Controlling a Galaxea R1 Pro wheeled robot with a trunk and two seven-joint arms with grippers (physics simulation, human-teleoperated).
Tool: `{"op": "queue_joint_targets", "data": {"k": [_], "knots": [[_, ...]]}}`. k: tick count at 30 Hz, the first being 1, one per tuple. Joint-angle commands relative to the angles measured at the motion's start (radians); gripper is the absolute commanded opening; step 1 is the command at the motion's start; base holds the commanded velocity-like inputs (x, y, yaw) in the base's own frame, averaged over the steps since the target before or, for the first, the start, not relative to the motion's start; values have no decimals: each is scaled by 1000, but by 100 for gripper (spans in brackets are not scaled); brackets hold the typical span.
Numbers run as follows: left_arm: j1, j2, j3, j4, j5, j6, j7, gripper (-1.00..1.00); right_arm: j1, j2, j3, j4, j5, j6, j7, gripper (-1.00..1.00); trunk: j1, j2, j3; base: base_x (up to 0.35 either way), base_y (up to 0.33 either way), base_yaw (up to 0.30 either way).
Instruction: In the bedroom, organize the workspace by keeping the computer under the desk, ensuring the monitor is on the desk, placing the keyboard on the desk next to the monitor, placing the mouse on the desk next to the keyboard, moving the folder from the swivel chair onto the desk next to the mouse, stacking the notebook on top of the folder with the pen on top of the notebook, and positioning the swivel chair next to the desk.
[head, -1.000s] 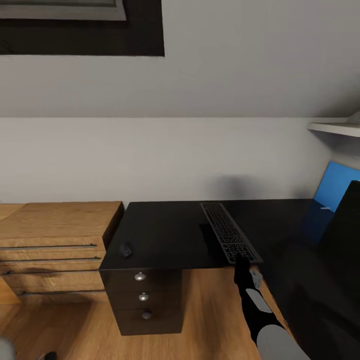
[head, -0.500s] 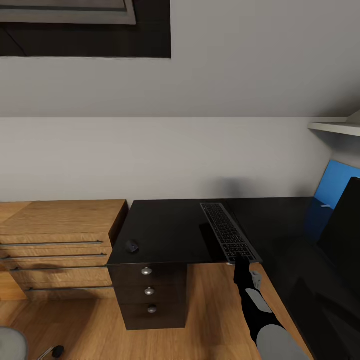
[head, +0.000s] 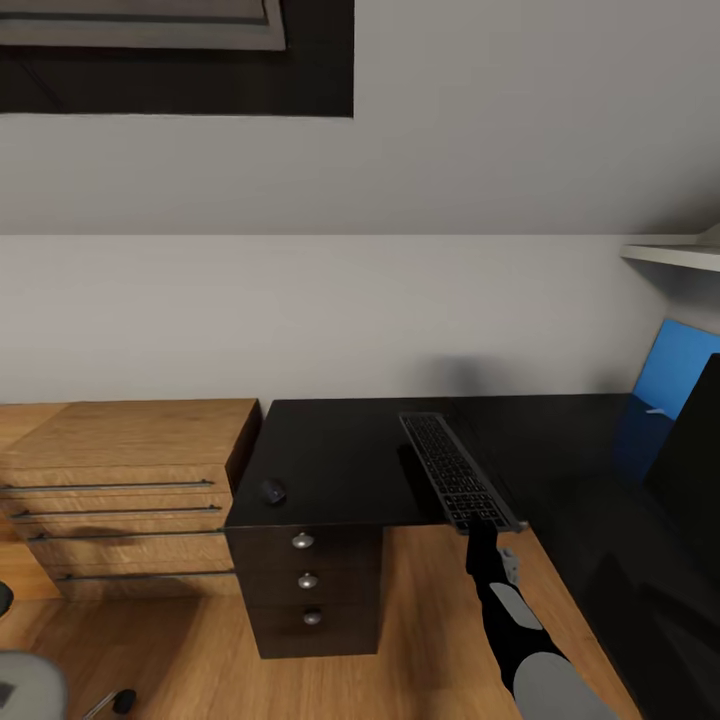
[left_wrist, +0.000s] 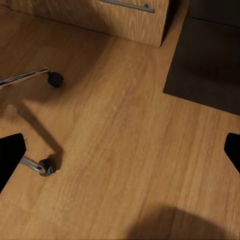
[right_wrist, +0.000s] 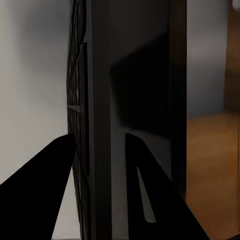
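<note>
The right pincer (head: 482, 527) pinches the near end of the keyboard (head: 456, 472), which is held above the worktop (head: 340, 460), overhanging its front edge; thin, stiff and light, best held by that end.

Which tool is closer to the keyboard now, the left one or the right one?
The right. The right tool grips the near end of the keyboard held above the desk. The left tool hangs open over the wooden floor.

Black desk (head: 350, 460) with keyboard (head: 457, 472) overhanging its front edge, small dark mouse (head: 272, 491) near corner.
</note>
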Motion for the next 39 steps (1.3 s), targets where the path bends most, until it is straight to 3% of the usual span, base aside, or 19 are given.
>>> {"op": "queue_joint_targets", "data": {"k": [1,30,39], "knots": [[-1,0,0,1,2,-3,1,100,-1,1,-1,2,-10,-1,5,-100,0,-1,-1,-31,133,0],[-1,0,0,1,2,-3,1,100,-1,-1,-2,4,-10,-13,6,-100,0,-1,-20,-24,51,-69],[-1,0,1,1,2,-3,1,100,-1,2,-1,5,-12,-104,45,-100,0,-1,-26,-5,9,-87]]}}
